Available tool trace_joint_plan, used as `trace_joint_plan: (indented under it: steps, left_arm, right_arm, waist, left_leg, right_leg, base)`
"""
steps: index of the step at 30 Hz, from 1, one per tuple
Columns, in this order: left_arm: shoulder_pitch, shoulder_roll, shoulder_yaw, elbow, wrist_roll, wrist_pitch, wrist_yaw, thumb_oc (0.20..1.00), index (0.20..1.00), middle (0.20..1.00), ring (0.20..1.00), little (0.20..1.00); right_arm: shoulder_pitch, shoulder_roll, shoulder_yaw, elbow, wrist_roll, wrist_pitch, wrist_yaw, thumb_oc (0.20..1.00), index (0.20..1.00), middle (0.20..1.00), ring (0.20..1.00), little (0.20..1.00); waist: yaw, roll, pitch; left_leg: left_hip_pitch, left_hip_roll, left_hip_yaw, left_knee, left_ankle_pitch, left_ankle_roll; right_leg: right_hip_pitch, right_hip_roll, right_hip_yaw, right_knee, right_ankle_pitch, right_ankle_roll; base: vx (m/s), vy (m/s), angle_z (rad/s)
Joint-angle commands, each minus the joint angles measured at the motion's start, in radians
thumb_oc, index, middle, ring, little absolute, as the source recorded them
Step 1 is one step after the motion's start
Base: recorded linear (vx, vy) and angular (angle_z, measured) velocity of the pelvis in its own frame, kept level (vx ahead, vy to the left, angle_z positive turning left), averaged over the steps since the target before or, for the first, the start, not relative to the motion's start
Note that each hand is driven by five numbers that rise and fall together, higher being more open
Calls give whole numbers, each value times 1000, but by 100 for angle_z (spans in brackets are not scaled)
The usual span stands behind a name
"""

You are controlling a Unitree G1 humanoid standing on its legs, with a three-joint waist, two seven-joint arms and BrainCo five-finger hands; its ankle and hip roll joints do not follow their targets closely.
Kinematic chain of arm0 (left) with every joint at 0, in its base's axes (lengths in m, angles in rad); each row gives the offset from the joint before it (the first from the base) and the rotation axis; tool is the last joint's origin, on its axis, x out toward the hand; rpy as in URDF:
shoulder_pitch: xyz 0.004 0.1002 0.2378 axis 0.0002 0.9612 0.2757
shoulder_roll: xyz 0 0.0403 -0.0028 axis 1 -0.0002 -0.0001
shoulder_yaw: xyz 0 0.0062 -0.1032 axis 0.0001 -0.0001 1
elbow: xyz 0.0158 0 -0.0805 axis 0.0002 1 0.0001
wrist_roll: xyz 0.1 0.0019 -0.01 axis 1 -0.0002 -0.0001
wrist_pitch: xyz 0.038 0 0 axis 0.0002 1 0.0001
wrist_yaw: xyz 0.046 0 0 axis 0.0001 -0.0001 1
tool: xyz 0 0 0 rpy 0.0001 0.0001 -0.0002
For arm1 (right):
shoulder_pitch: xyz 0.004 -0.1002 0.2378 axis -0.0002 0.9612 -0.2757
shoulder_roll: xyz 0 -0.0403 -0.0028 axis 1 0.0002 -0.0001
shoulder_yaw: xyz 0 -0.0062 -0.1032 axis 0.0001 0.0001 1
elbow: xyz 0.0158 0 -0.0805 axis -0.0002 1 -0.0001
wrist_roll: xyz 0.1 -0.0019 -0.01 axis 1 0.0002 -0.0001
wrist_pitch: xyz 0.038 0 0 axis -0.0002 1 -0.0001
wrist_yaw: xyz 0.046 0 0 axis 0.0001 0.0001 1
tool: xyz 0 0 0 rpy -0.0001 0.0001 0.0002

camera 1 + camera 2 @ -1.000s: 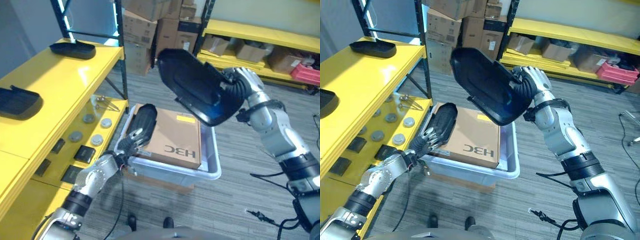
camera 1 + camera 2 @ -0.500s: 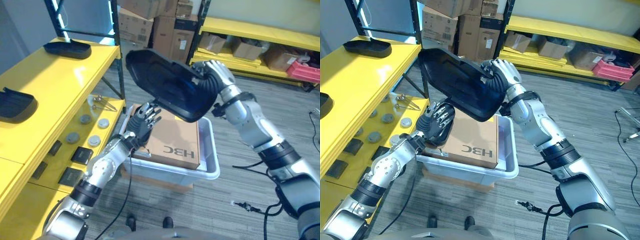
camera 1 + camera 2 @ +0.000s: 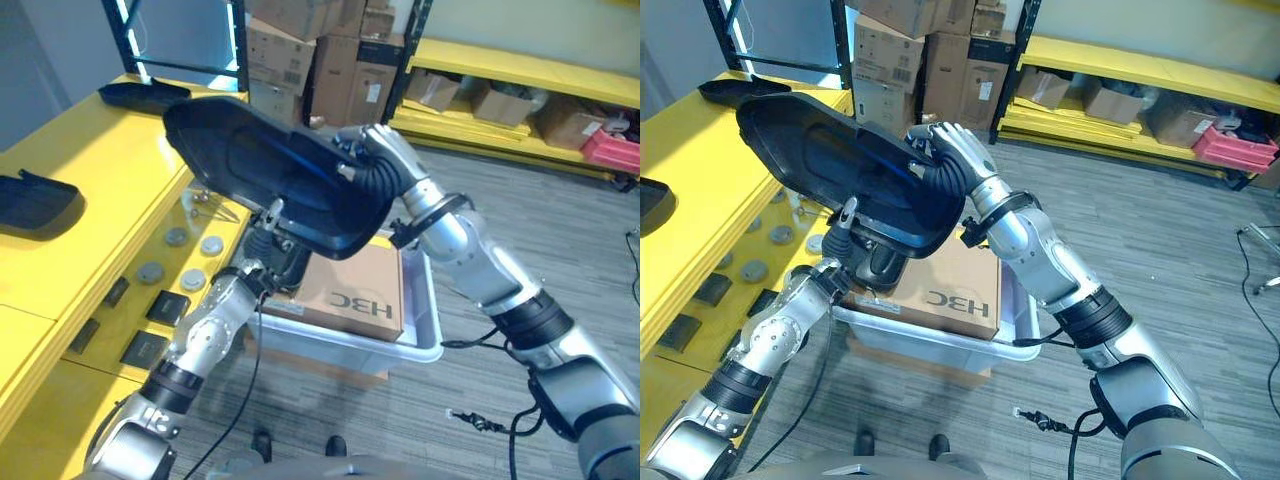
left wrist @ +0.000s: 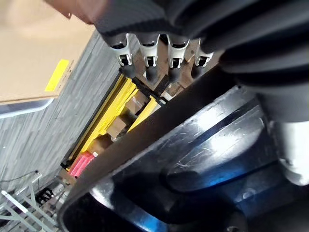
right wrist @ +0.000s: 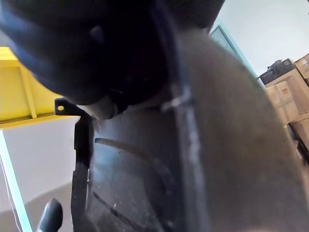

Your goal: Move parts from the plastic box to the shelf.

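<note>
My left hand (image 3: pixel 843 262) is up under the black part (image 3: pixel 840 170), fingers straight; contact unclear. Right hand (image 3: pixel 948 160) grips the part's edge, holding it above the plastic box (image 3: pixel 425 335), beside the yellow shelf (image 3: pixel 75 240).

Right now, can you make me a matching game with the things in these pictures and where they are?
Things:
1. big black part
2. cardboard box
3. small black part
4. red bin

Places:
A. on the far yellow rack
B. held in the right hand, over the plastic box
C. inside the plastic box
D. lying on the yellow shelf

Pairs: 1-B, 2-C, 3-D, 4-A
</note>
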Motion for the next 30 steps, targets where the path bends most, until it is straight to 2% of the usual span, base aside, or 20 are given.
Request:
trace_joint_plan:
  steps: [1,2,3,4,7,9,10,11,13,14,15,16,21,22,23,24,26,30]
  left_arm:
    - [-113,-49,-14,57,67,-86,17,1000,1000,1000,1000,1000]
    - [-112,-50,-11,55,67,-98,21,1000,1000,1000,1000,1000]
    - [-112,-53,-4,49,77,-112,23,332,332,332,332,332]
    - [-113,-57,-3,47,88,-135,20,200,200,200,200,200]
    - [-113,-59,1,31,117,-179,4,200,200,200,200,200]
    - [-120,-58,-5,12,156,-220,-2,200,200,200,200,200]
    - [-120,-58,-5,12,156,-220,-2,200,200,200,200,200]
    - [-123,-57,-6,-1,181,-297,5,200,200,200,200,200]
    - [-121,-53,2,-19,175,-347,-4,200,200,200,200,200]
    - [-117,-55,12,-37,169,-378,-12,200,200,200,200,200]
    - [-116,-54,12,-38,169,-379,-12,200,200,200,200,200]
    - [-103,-64,13,-56,198,-438,-32,200,200,200,200,200]
    - [-78,-59,8,-65,264,-470,-11,200,200,200,200,200]
    - [-70,-56,13,-66,287,-478,-6,200,200,200,200,200]
    - [-63,-51,19,-65,313,-488,1,200,200,200,200,200]
    - [-58,-48,22,-66,324,-492,5,200,200,200,200,200]
    - [-27,-25,47,-61,400,-524,30,200,200,200,200,200]
    - [44,21,126,-56,524,-574,69,200,200,200,200,200]
  right_arm:
    - [-24,37,0,-102,122,-74,55,200,200,200,200,200]
    - [-16,44,-1,-105,140,-73,63,200,200,200,200,200]
    - [-5,59,1,-107,162,-66,75,200,200,200,200,200]
    - [7,72,3,-109,170,-64,82,200,200,200,200,200]
    - [40,104,10,-112,196,-64,93,200,200,200,200,200]
    - [69,135,21,-110,234,-86,121,200,200,200,200,200]
    - [69,135,21,-110,234,-86,121,200,200,200,200,200]
    - [87,158,32,-116,279,-105,157,200,200,200,200,200]
    - [96,174,42,-118,339,-118,223,200,200,200,200,200]
    - [105,190,59,-124,404,-143,296,200,200,200,200,200]
    - [105,190,59,-123,406,-144,297,200,200,200,200,200]
    - [135,224,94,-142,531,-168,389,200,200,200,200,200]
    - [173,272,127,-129,609,-182,432,200,200,200,200,200]
    - [181,282,133,-126,624,-204,427,282,282,282,282,282]
    - [193,296,133,-126,634,-204,429,846,846,846,846,846]
    - [202,299,132,-128,640,-203,437,1000,1000,1000,1000,1000]
    - [236,325,128,-126,696,-203,415,1000,1000,1000,1000,1000]
    - [322,361,91,-118,851,-151,359,1000,1000,1000,1000,1000]
  waist:
    - [10,22,-73]
    - [11,21,-73]
    - [11,22,-74]
    - [11,21,-74]
    - [10,21,-73]
    - [10,20,-72]
    - [10,20,-72]
    - [11,19,-71]
    - [15,19,-72]
    - [20,17,-73]
    - [19,17,-72]
    - [31,11,-71]
    - [43,7,-66]
    - [46,9,-65]
    - [50,10,-65]
    - [51,11,-66]
    - [62,17,-64]
    - [81,26,-62]
  left_leg:
    - [43,76,-24,-8,-19,-61]
    - [40,75,-25,-8,-18,-61]
    - [45,77,-26,-8,-27,-63]
    - [44,77,-25,-8,-26,-64]
    - [40,78,-25,-8,-24,-64]
    - [31,78,-25,-8,-14,-64]
    - [31,78,-25,-8,-14,-64]
    - [28,78,-27,-8,-14,-65]
    - [31,79,-31,-8,-23,-67]
    - [28,79,-34,-8,-22,-68]
    - [29,79,-34,-8,-23,-68]
    - [26,79,-43,-8,-20,-70]
    - [26,81,-50,-8,-14,-71]
    - [26,82,-52,-8,-13,-71]
    - [24,84,-55,-8,-12,-72]
    - [23,84,-57,-8,-11,-73]
    - [17,88,-68,-8,-5,-79]
    - [6,98,-83,-8,8,-88]
  right_leg:
    - [50,-40,-41,20,-20,62]
    - [48,-40,-42,19,-19,63]
    - [55,-39,-42,15,-25,64]
    - [54,-39,-43,14,-23,64]
    - [51,-39,-42,13,-21,64]
    - [42,-40,-42,13,-12,63]
    - [42,-40,-42,13,-12,63]
    - [41,-40,-44,12,-12,62]
    - [47,-39,-45,10,-20,63]
    - [46,-39,-47,8,-21,62]
    - [48,-39,-47,8,-22,62]
    - [49,-39,-55,8,-20,60]
    - [50,-38,-64,11,-18,57]
    - [50,-37,-65,10,-18,55]
    - [50,-36,-66,9,-18,54]
    - [50,-36,-67,8,-19,53]
    - [51,-34,-70,5,-20,51]
    - [50,-34,-90,4,-23,46]
  base:
    - [0,0,0]
    - [0,0,0]
    - [0,0,0]
    - [0,0,0]
    - [-21,-3,0]
    - [-56,-11,0]
    - [0,0,0]
    - [0,0,0]
    - [0,0,0]
    - [0,0,0]
    - [-12,-83,0]
    - [-7,-80,1]
    - [-7,-90,3]
    - [-17,-83,2]
    - [-15,-72,2]
    - [-20,-107,1]
    - [-16,-124,2]
    - [-2,-83,9]
